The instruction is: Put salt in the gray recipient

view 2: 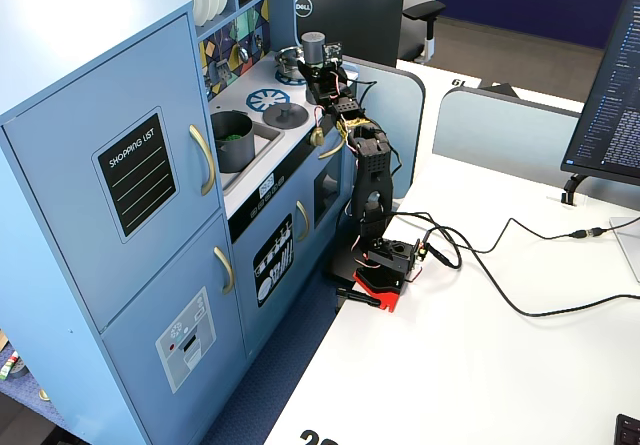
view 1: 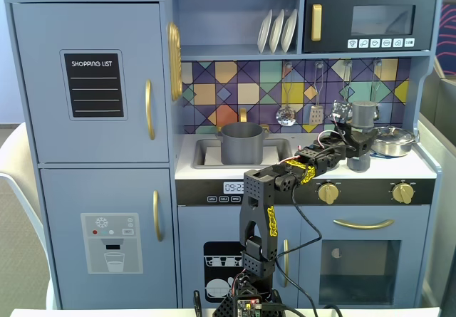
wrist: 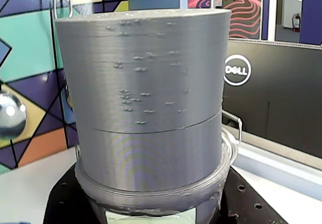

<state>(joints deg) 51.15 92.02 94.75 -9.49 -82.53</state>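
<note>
The salt (view 1: 364,115) is a tall dark-gray shaker at the right of the toy kitchen's counter. It fills the wrist view (wrist: 146,93), with its pale green label at the bottom edge. My gripper (view 1: 358,144) is shut around its middle, with black jaws on both sides of it in the wrist view (wrist: 151,206). I cannot tell if its base touches the counter. The gray recipient (view 1: 242,143) stands in the sink, left of the gripper, and shows something green inside in a fixed view (view 2: 232,137).
A shiny steel pan (view 1: 393,140) sits just right of the salt. A flat gray knobbed lid (view 2: 285,115) lies on the stove between sink and gripper. Utensils (view 1: 286,115) hang on the tiled back wall. A microwave and shelf are overhead.
</note>
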